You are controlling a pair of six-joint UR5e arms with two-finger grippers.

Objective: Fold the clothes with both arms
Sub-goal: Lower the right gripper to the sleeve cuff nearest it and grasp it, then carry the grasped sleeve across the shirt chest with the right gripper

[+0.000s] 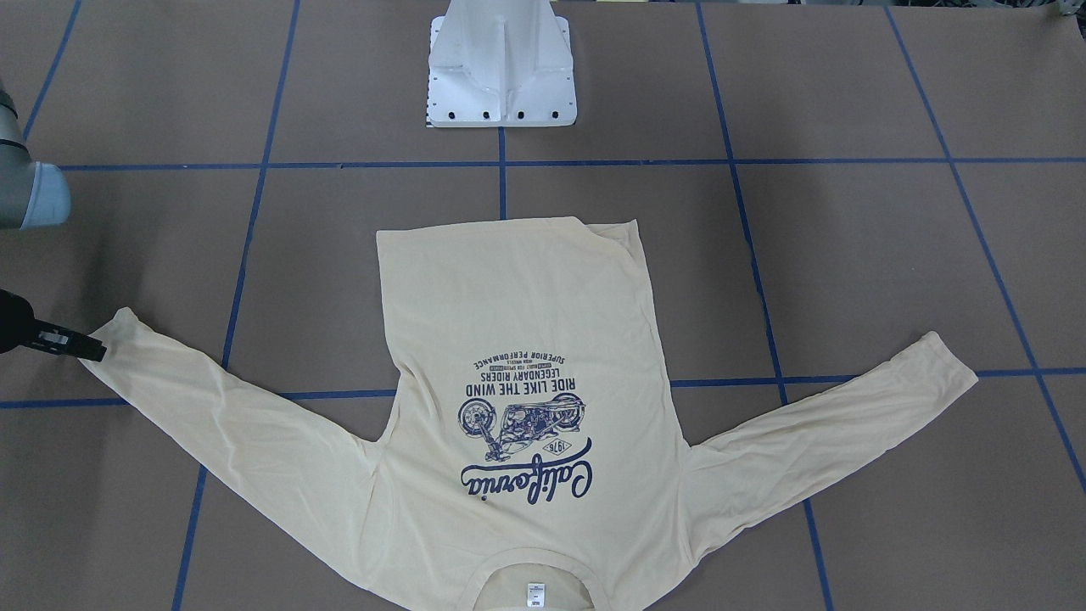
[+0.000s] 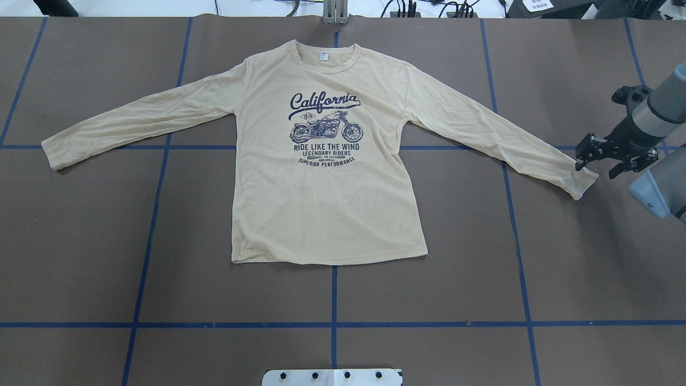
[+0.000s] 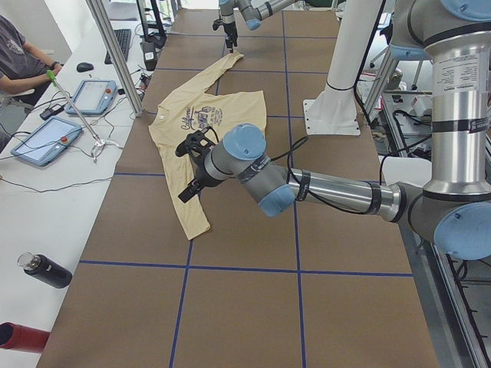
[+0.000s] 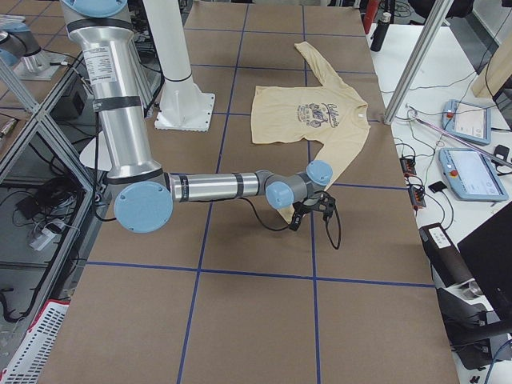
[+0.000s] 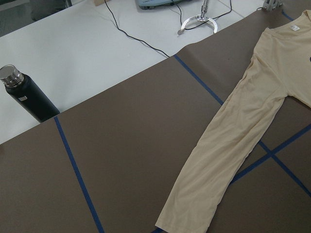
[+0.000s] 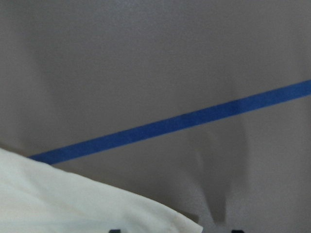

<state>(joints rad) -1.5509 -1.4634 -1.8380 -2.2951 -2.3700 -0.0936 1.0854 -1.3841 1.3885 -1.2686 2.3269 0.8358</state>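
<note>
On record: one T-shirt [image 2: 321, 203]; two arms, left arm [image 3: 337, 192] and right arm [image 4: 216, 186]; one white pedestal [image 1: 501, 85]; two bottles, black bottle [image 5: 26, 94] and red bottle [image 3: 19, 337]; two tablets [image 3: 38, 139]; one person [image 3: 19, 54].

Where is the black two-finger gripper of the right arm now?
In the overhead view the right gripper hangs open near the right edge, just beside the cuff of the cream-yellow long-sleeved T-shirt.

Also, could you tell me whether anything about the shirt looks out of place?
Nothing stands out. The T-shirt lies flat, print up, with both sleeves spread. The right gripper is open beside one cuff.
</note>
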